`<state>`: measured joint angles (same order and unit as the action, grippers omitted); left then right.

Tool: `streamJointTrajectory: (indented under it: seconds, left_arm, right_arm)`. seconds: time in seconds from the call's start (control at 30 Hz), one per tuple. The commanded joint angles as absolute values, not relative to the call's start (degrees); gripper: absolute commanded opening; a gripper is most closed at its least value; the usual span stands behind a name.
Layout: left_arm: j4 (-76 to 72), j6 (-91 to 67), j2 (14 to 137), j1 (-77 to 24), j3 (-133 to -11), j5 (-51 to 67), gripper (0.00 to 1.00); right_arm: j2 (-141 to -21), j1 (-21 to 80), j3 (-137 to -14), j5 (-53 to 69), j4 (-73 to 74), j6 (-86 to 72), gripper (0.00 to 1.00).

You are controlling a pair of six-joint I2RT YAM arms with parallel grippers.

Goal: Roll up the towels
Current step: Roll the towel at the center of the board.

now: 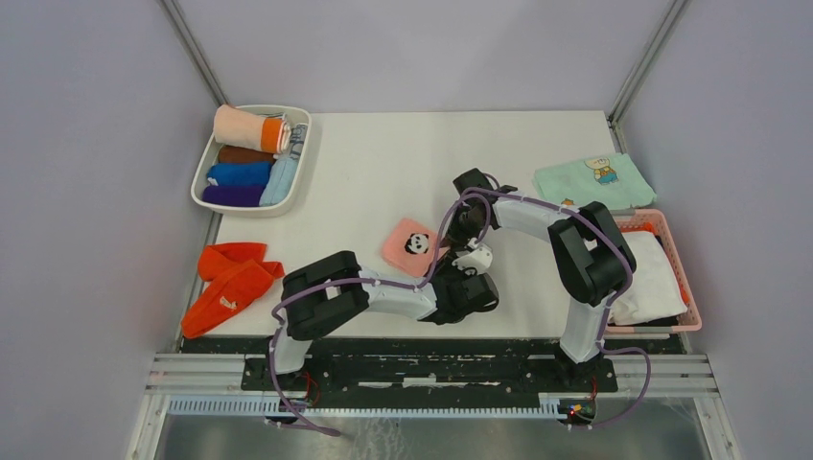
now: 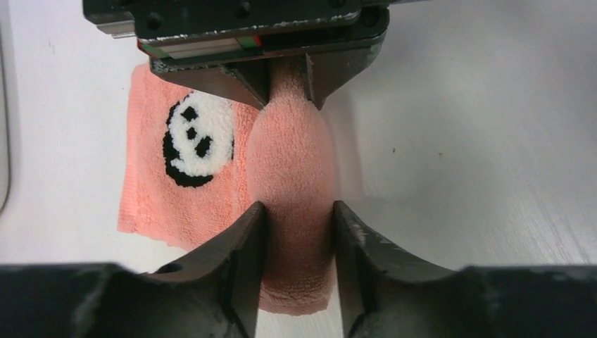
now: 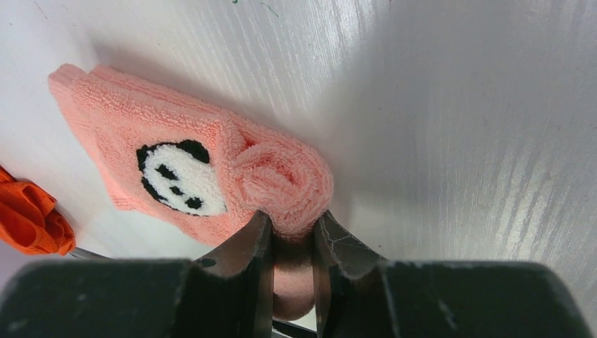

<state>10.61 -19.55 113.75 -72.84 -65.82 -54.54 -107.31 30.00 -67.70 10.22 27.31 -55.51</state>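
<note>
A pale pink towel (image 1: 408, 245) with a panda print lies mid-table, its right edge curled into a roll (image 2: 292, 162). My left gripper (image 2: 297, 220) is closing on the near end of that roll, its fingers (image 2: 246, 243) pressing both sides. My right gripper (image 3: 291, 229) is shut on the far end of the same roll (image 3: 281, 179), and it shows in the left wrist view as the dark body (image 2: 288, 74) at the top. From above, the left gripper (image 1: 444, 273) and the right gripper (image 1: 451, 235) meet at the towel's right edge. Red-orange towels (image 1: 230, 283) lie crumpled at the front left.
A white tray (image 1: 204, 179) at the back left holds several rolled cloths. A mint-green cloth (image 1: 592, 179) with a bear print lies at the back right. A pink basket (image 1: 683, 278) with a white cloth stands at the right edge. An orange towel (image 3: 28, 220) shows left in the right wrist view.
</note>
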Motion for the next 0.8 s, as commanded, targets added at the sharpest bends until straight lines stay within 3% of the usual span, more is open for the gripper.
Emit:
streamJointTrajectory:
  seconds: [0.0,0.1,0.23,0.5,0.77]
  left_arm:
    - [10.45,-19.92,114.73,-72.68,-68.03,-55.92,0.38]
    - [9.69,-21.29,112.40,-70.95,-66.30,-52.35,0.25]
    - [4.11,-21.65,106.30,-67.26,-60.53,-41.49,0.17]
    - [-6.93,-28.14,98.25,-52.77,-50.89,-7.68,0.14]
    - [-17.49,-41.22,100.99,-39.35,-45.72,16.85,0.12]
  right_arm:
    - [-106.96,30.09,-68.40,9.86,29.07,-55.21,0.20]
    - [-105.92,29.94,-66.73,12.10,24.71,-54.71,0.25]
    - [-104.24,29.39,-64.16,14.76,19.37,-53.56,0.40]
    - [-99.11,26.24,-55.83,21.14,4.16,-55.49,0.66]
    - [-100.92,24.80,-48.99,27.09,-12.85,-62.31,0.76]
